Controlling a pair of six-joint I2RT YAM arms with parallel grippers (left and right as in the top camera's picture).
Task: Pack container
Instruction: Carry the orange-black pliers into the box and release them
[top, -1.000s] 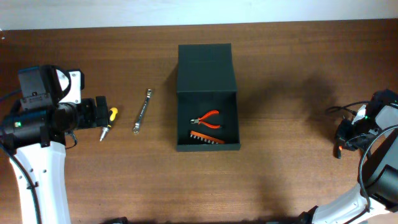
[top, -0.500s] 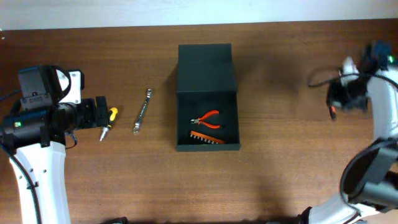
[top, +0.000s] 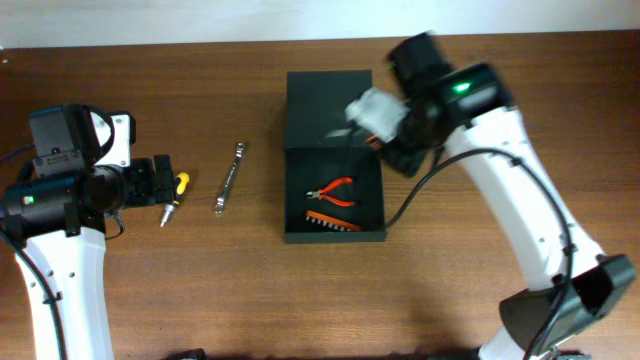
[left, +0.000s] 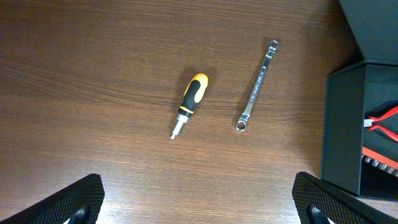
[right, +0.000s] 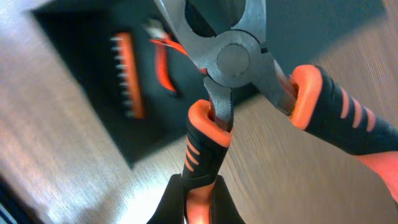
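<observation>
Right gripper (right: 198, 198): It is up close in its own camera. Its fingers are pressed onto one orange handle of the big pliers (right: 235, 59) and lift them off the table.
Big pliers: They have grey metal jaws and orange and black handles. They hang over the right side of the container (top: 335, 238).
Where the container is: It sits in the middle of the table (top: 200, 290). It is open.
Inside the container: The small pliers (top: 333, 191) and an orange bit strip (top: 332, 221) lie on the floor of the box. There is bare room beside them.
Lid (top: 330, 105): It lies flat and open on the far side, joined to the box along one edge.
How the container may handle: It looks light and stiff, like thick card. The dull skin should not be slippery. A hard push could slide it along the wood. The lid will likely bend only at its joined edge.
Where to hold it: Best by a side wall, or by the free far edge of the lid to fold it shut.
Wrench (top: 230, 178): It lies on the table, well to the left of the box.
Screwdriver (left: 189, 107): It is yellow and black and lies just left of the wrench.
Left gripper (left: 202, 202): It is furthest away, hanging over the screwdriver. Its fingers are spread wide and hold nothing.
</observation>
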